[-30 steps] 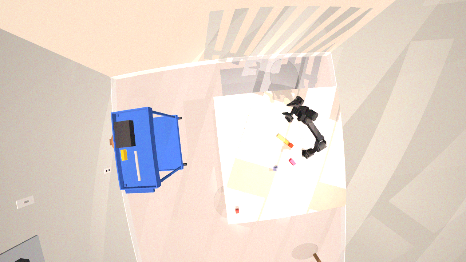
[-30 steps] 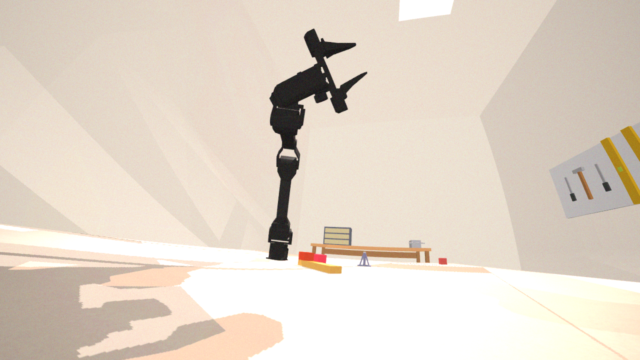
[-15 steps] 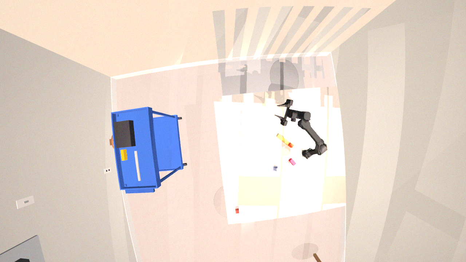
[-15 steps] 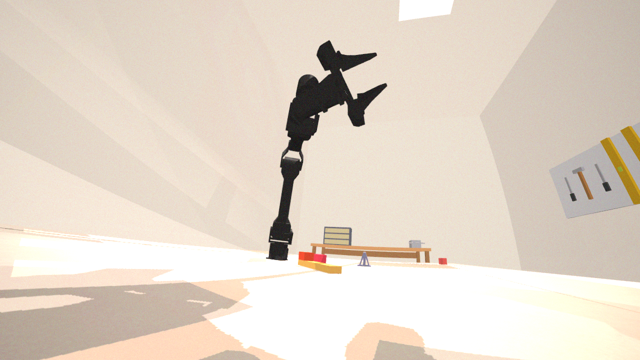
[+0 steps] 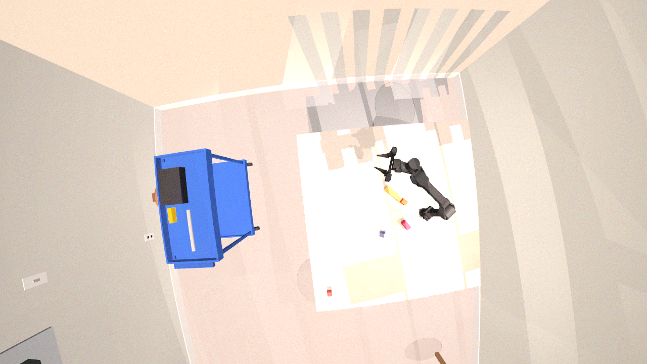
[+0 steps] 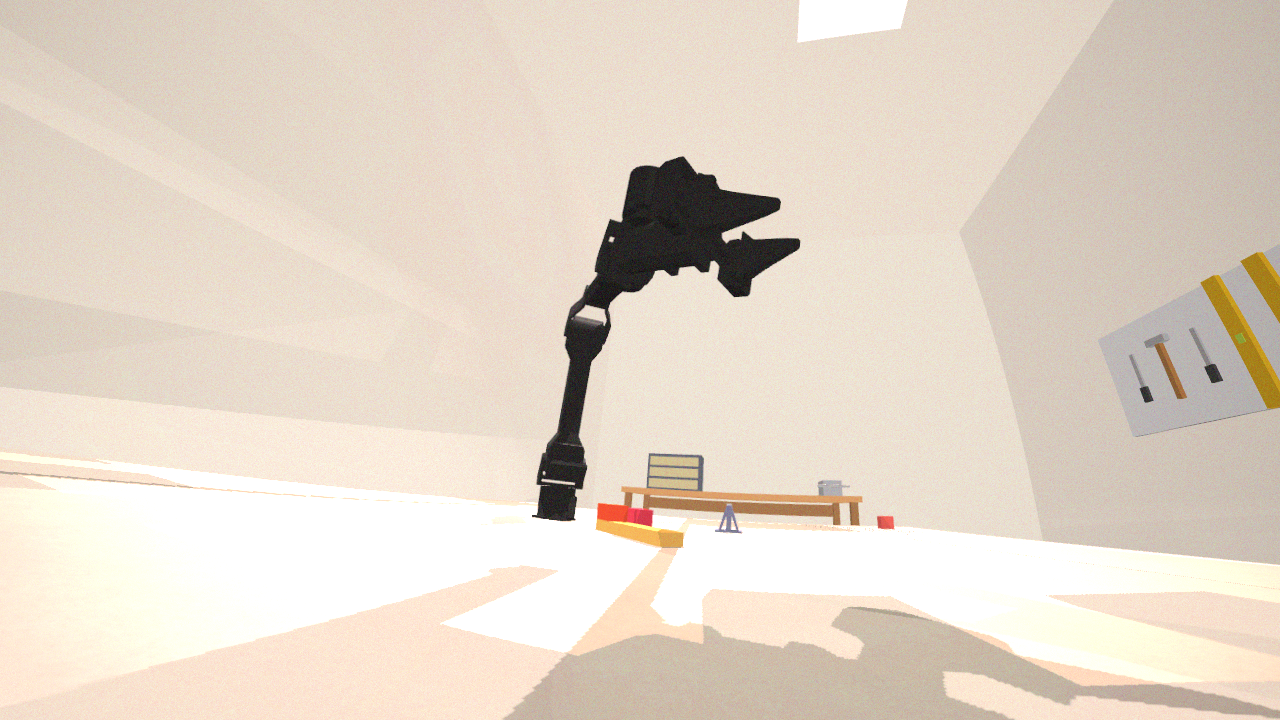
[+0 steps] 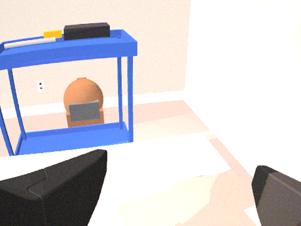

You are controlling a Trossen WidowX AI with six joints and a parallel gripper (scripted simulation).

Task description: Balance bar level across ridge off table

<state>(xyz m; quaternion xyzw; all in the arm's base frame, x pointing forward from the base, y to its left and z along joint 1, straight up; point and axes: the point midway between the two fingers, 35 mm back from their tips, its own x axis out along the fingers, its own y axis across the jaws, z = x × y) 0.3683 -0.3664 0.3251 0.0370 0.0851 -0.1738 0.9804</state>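
The bar (image 5: 394,194) (image 6: 640,532) is yellow with an orange end and lies flat on the white table (image 5: 343,217), close to the arm's base. The ridge (image 5: 384,234) (image 6: 727,519) is a small purple wedge-shaped stand, upright on the table, apart from the bar. My gripper (image 5: 379,163) (image 6: 785,223) (image 7: 183,169) is open and empty. It is raised high above the table, past the bar's far end, and points sideways toward the blue cart. Neither the bar nor the ridge shows in the wrist view.
A red-pink block (image 5: 405,223) (image 6: 629,513) lies near the arm's base. A small red cube (image 5: 329,291) (image 6: 885,521) sits near the table's far corner. A blue cart (image 5: 194,208) (image 7: 71,48) stands off the table. A wooden bench (image 6: 742,501) and a tool board (image 6: 1181,362) are in the background.
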